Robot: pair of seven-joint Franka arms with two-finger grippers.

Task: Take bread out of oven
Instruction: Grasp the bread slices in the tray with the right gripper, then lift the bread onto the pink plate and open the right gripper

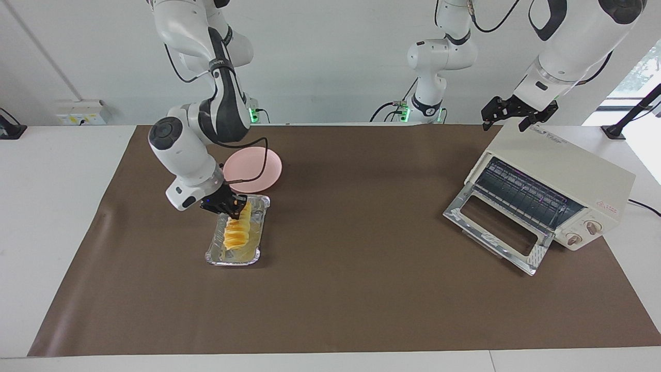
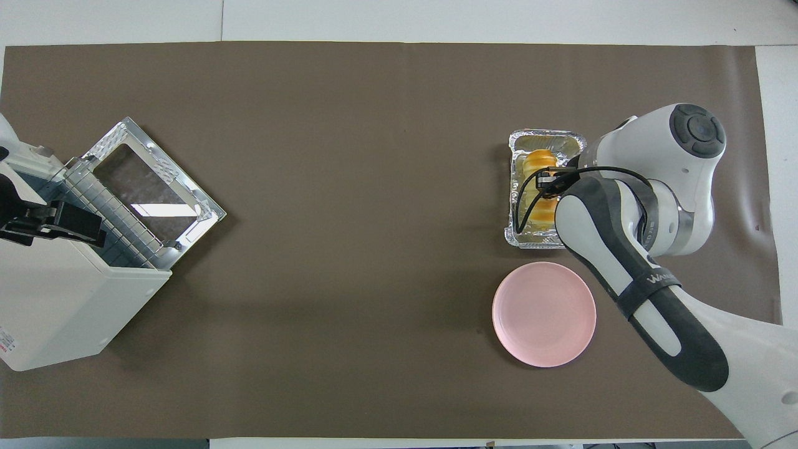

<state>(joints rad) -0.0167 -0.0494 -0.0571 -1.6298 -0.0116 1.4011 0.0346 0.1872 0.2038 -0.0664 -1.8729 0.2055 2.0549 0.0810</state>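
Over the foil tray (image 1: pixel 233 243), right gripper (image 1: pixel 231 206) clenched on the bread's (image 1: pixel 236 233) middle, whole loaf lifted above tray. Could slip or tear: soft, pinched around its middle. Left gripper (image 1: pixel 516 114) waiting released over the oven (image 1: pixel 563 175), door down. Brown mat (image 1: pixel 351 289) on white worktop (image 1: pixel 51 206); pink plate (image 1: pixel 255 168) just beside tray; white wall.

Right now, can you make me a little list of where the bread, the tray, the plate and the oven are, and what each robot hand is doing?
bread: lifted whole, just above foil tray
foil tray: on mat, right arm's end
pink plate: beside tray, nearer the robots
oven: left arm's end, door down
right end effector: shut on bread
left end effector: open, waits over oven
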